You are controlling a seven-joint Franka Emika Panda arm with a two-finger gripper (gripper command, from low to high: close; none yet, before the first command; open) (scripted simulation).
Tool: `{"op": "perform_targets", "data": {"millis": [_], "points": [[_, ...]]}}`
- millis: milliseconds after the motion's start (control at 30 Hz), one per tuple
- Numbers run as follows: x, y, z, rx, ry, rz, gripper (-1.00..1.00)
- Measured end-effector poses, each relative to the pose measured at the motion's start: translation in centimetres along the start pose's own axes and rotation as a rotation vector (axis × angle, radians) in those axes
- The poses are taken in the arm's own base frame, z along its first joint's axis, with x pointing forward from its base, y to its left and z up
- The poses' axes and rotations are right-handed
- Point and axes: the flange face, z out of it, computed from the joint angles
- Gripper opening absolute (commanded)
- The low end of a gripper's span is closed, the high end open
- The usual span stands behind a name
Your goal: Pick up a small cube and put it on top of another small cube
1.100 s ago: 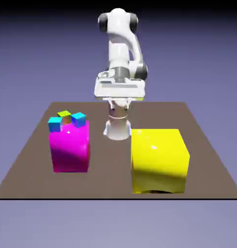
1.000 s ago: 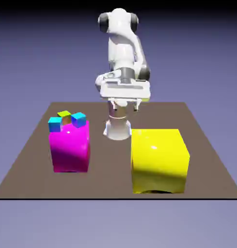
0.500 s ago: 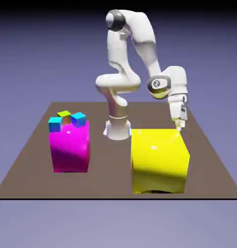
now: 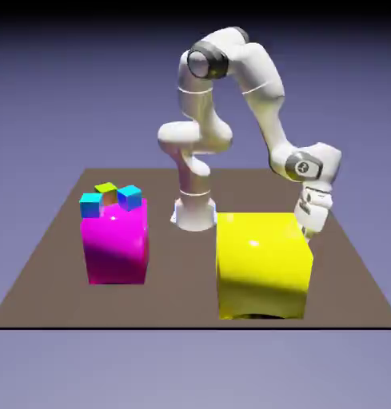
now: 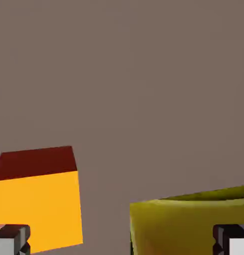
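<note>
Fingers first: your white two-finger gripper (image 4: 313, 229) hangs with its jaws spread wide and nothing between them, low on the exterior view's right, just beside the upper far corner of the big glossy yellow block (image 4: 263, 264). In the hand view you see the two grey fingertips (image 5: 10, 239) at the bottom corners, far apart, with bare brown table (image 5: 143, 74) filling most of the picture.

Your target, the tiny red-orange cube (image 5: 38, 198), shows only in the hand view. It sits on the table beside the yellow block's edge (image 5: 193, 224), apart from it, with a strip of brown between them. The exterior view hides it, most likely because the yellow block stands in front. That would explain why your arm bends so far out and down on that side: it has to come in behind the block to reach the cube.

Look at the cube itself: a bright orange face turned toward the hand camera, a darker red face beside it, sharp edges, plain and unmarked. It lies off to the camera's left rather than centred between the fingertips, so you probably need to shift the hand that way before closing.

Over on the exterior view's left, the large magenta block (image 4: 114, 244) carries a cyan small cube (image 4: 90, 205), a blue small cube (image 4: 129, 196) and a yellow-green one (image 4: 107, 190) on its top. One of these is your likely stacking spot.
</note>
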Motion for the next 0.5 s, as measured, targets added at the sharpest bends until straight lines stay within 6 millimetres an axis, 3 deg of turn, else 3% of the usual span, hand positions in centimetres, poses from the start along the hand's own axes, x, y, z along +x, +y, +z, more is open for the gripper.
{"op": "perform_targets", "data": {"millis": [267,367,500], "points": [[0.8,-2.5,-0.4,0.017,-0.176,-0.089,0.0],[1.0,-1.9,0.1,0.028,-0.234,-0.077,0.0],[0.1,-2.5,6.0,0.028,-0.233,-0.076,0.0]]}}
